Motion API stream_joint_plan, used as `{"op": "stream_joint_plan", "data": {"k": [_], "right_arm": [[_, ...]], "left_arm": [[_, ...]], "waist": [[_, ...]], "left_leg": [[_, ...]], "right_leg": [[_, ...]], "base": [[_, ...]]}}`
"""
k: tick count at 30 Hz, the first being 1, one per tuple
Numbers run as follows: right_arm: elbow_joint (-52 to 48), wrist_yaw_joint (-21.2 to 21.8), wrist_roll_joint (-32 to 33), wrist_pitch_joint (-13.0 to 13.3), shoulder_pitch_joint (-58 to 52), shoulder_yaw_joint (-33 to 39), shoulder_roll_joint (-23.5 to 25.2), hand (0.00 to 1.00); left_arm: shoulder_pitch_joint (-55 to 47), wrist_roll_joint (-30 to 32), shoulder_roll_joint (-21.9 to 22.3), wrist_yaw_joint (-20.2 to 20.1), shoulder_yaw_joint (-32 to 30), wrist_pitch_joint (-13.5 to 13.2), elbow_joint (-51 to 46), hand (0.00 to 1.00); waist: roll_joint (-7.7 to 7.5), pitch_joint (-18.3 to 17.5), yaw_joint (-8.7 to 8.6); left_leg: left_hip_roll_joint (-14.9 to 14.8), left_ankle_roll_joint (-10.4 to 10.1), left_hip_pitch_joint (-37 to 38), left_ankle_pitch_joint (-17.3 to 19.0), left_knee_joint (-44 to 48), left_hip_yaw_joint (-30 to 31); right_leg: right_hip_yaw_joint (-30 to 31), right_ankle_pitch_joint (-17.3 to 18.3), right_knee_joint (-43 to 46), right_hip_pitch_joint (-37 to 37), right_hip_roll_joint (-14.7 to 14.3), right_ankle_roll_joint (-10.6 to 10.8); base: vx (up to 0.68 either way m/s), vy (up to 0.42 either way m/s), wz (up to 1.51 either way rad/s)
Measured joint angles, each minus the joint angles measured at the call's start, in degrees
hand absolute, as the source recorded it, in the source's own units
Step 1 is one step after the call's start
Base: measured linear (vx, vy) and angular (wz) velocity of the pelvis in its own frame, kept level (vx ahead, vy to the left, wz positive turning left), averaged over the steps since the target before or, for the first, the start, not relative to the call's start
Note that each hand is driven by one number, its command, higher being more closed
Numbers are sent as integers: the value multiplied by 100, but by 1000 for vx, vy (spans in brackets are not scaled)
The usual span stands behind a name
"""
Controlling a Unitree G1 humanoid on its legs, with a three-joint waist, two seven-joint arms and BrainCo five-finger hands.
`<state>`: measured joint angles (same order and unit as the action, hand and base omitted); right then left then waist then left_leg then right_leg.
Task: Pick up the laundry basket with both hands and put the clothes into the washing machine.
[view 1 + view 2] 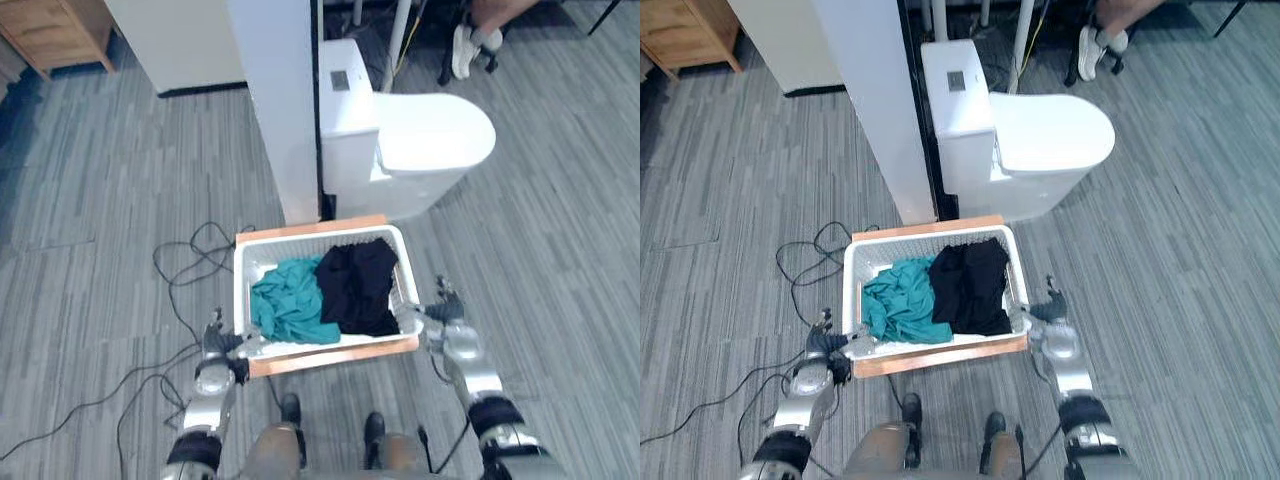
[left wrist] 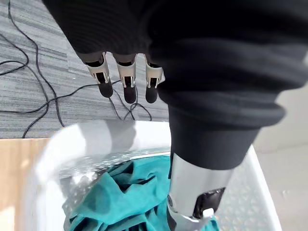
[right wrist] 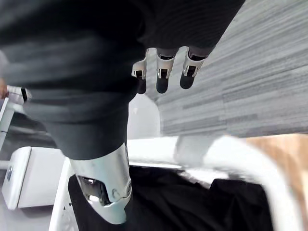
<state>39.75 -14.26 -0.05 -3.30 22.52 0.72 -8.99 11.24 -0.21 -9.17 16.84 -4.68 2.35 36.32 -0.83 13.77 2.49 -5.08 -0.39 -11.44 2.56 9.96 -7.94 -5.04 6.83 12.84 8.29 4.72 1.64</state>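
The white perforated plastic laundry basket (image 1: 318, 233) rests on a flat light-wood board (image 1: 330, 356) on the grey striped carpet floor (image 1: 100, 200). It stands directly in front of the robot, just beside the base of a white square pillar (image 1: 285, 110).

Contents of the basket:
- A crumpled teal garment (image 1: 290, 300) lies in the left half.
- A crumpled black garment (image 1: 358, 285) lies in the right half, touching the teal one.

Left hand (image 1: 222, 345): positioned at the near left corner of the basket. It is released. Its fingers (image 2: 126, 79) extend outside the rim and stand apart from it, while its thumb (image 2: 192, 192) reaches down inside, over the teal garment.

Right hand (image 1: 440, 312): positioned at the right rim, near the front corner. It is likewise released. Its fingers (image 3: 162, 72) are outside the rim and its thumb (image 3: 103, 183) is inside, above the black garment.

Surroundings: a white ceramic toilet (image 1: 420, 140) stands beyond the basket. A wooden cabinet (image 1: 55, 30) occupies the far left corner. A person's white shoe (image 1: 462, 50) shows at the far edge.
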Motion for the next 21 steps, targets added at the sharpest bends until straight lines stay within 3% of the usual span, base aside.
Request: {"op": "stream_joint_plan", "data": {"k": [3, 4, 6, 7, 17, 21], "right_arm": [[556, -72, 129, -69, 950, -121, -92, 0], [813, -84, 198, -76, 1385, -118, -123, 0], [1134, -85, 226, -114, 1786, -95, -181, 0], [1342, -83, 229, -168, 2022, -35, -211, 100], [1471, -117, 729, -208, 2122, 102, -298, 100], [626, -215, 852, -191, 1717, 49, -285, 100]], "left_arm": [[820, 1, -251, 108, 18, 17, 555, 0], [1232, 2, -346, 112, 35, 53, 805, 100], [1642, 22, -377, 108, 112, 101, 1056, 100], [1886, 67, -373, 102, 217, 124, 1189, 100], [2145, -39, -335, 113, 198, 86, 1110, 100], [1865, -218, -328, 214, 216, 103, 642, 100]], "waist": [[13, 385, 1], [38, 500, 1], [48, 624, 2], [63, 700, 0], [142, 886, -11], [154, 1058, -17]], "left_leg": [[-22, -29, -67, -76, 2, 0], [-70, -34, -191, -90, 2, 0], [-79, -43, -309, -191, -2, 3], [-78, -78, -385, -286, -6, 16], [43, -37, -582, -573, -391, 159], [102, -36, -582, -574, -428, 320]], "right_leg": [[89, -27, 0, 101, -19, 4], [133, -87, -8, 241, -66, 32], [163, -159, -18, 353, -79, 16], [176, -239, -20, 429, -78, 36], [259, -427, -219, 741, -61, -13], [397, -494, -357, 763, -57, 22]], "base": [[-113, -37, -14], [-142, -32, -17], [-100, -12, -5], [-97, -5, -3], [-87, 6, -2], [-103, 4, -16]]}}
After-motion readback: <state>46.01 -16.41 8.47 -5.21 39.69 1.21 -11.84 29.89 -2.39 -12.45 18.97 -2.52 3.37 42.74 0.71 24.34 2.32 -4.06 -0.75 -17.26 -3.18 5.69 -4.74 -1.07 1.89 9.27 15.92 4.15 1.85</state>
